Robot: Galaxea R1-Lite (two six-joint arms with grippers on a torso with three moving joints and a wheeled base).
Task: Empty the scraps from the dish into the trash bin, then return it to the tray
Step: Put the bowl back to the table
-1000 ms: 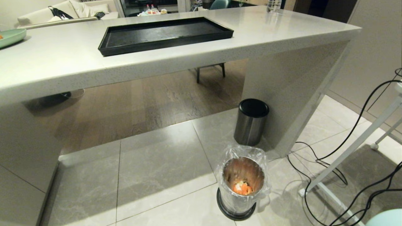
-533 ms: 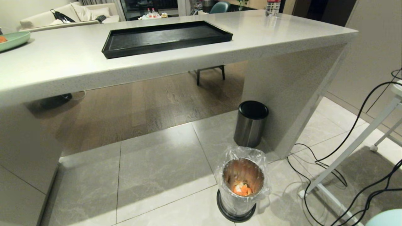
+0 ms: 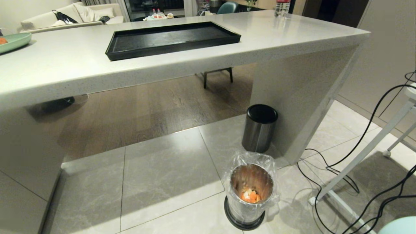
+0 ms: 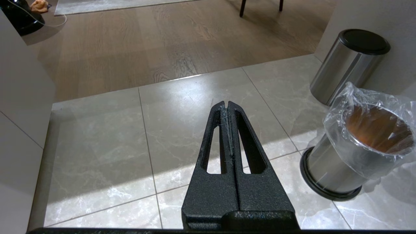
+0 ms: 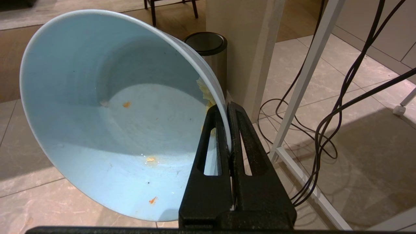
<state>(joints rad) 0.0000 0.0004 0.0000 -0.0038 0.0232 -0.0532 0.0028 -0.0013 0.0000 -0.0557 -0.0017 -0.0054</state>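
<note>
Scraps (image 3: 250,195) of orange carrot with pale bits lie at the bottom of the trash bin (image 3: 250,224), which stands on the tiled floor (image 3: 169,182) with its crinkled clear liner folded over the rim. Just behind the bin, against the leg of the counter (image 3: 65,65), stands a steel cylinder with a black lid (image 3: 260,130). On the counter sits the black tray (image 3: 112,53), with nothing in it, and at the far left edge of the head view a mint-green plate (image 3: 14,41) shows partly.

In the right wrist view the right gripper (image 5: 227,110) pinches the rim of the dish (image 5: 97,130), one finger inside the bowl and one outside. The pale blue dish is tilted so that its inside faces the camera; only a few tiny orange and yellow specks cling to its wall, and a small pale shred sits at the rim near the gripper. A corner of the dish also shows at the bottom right of the head view. Black cables (image 5: 341,97) and a white stand (image 5: 308,65) lie on the floor beside it.

In the left wrist view the left gripper (image 4: 226,104) hangs over the floor tiles with its fingers pressed together, holding nothing, the trash bin near it to one side
</note>
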